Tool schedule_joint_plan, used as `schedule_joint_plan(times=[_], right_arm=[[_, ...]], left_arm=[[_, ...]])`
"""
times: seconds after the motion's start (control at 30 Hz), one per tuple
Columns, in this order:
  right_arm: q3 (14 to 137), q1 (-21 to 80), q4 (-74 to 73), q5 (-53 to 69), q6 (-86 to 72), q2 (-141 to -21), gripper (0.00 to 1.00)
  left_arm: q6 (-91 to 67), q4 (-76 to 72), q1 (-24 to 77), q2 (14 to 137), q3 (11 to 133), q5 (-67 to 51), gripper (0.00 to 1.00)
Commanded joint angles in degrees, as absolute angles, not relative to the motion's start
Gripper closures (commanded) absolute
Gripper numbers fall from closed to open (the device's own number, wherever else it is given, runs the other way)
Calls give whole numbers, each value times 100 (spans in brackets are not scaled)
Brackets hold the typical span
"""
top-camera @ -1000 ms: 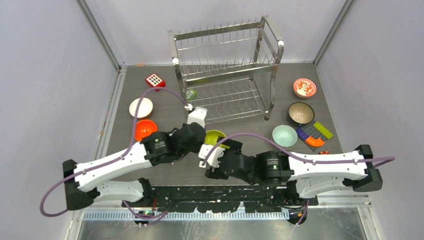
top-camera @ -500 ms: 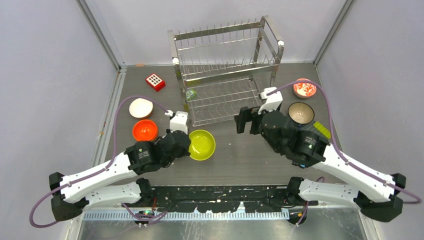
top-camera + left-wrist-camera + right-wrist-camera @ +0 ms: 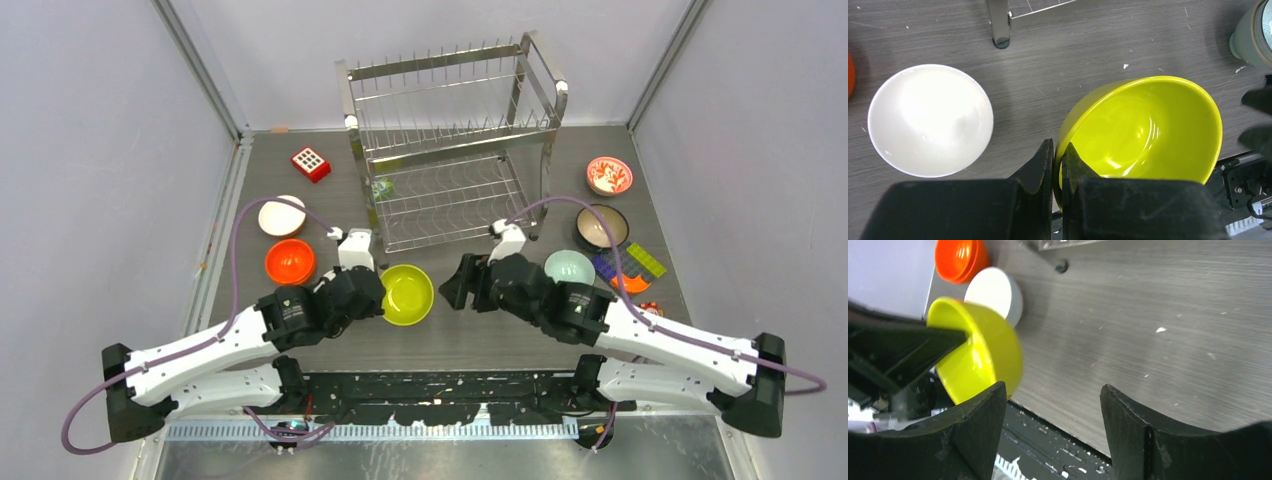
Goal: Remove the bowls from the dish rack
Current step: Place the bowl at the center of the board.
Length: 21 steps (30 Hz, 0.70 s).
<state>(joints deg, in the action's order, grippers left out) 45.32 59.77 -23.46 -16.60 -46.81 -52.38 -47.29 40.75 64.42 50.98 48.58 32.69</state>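
Note:
The dish rack (image 3: 450, 130) stands at the back centre, and I see no bowl on its wires. My left gripper (image 3: 378, 295) is shut on the near rim of a lime-yellow bowl (image 3: 407, 294), one finger inside and one outside. The bowl (image 3: 1148, 130) hangs tilted in the left gripper (image 3: 1057, 150). My right gripper (image 3: 455, 283) is open just right of that bowl, holding nothing. In the right wrist view the yellow bowl (image 3: 983, 360) lies beyond the left finger of the right gripper (image 3: 1052, 387). White (image 3: 282, 215), orange (image 3: 290, 261), teal (image 3: 569, 268), dark (image 3: 601, 226) and patterned (image 3: 609, 176) bowls sit on the table.
A red block with white dots (image 3: 311, 163) lies left of the rack. Flat coloured toy bricks (image 3: 630, 268) lie at the right beside the teal bowl. A rack foot (image 3: 999, 25) stands beyond the white bowl (image 3: 930, 120). The table's near edge runs well behind both grippers, close to the arm bases.
My right arm swung up beside the rack, then back down to the centre, and now faces the yellow bowl with its jaws narrower. The left gripper drew back slightly, still holding the bowl.

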Motion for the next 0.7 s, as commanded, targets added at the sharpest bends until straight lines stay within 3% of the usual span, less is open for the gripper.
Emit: schedule_joint_plan(times=[0.0, 0.1, 0.4, 0.67], right_arm=[[5142, 6846, -2002, -2563, -4709, -5685, 27], [5446, 7036, -2264, -2963, -4740, -6152, 28], [6238, 7077, -3119, -3523, -4843, -6945, 49], [6385, 7194, -3204, -3738, -4637, -7338, 56]], left_arm=[[-5220, 3800, 6416, 5086, 4917, 3331, 100], [-5440, 4097, 6420, 5275, 5103, 3427, 100], [-5860, 4521, 6424, 5597, 5361, 3522, 100], [-5941, 4488, 6424, 5615, 5411, 3520, 100]])
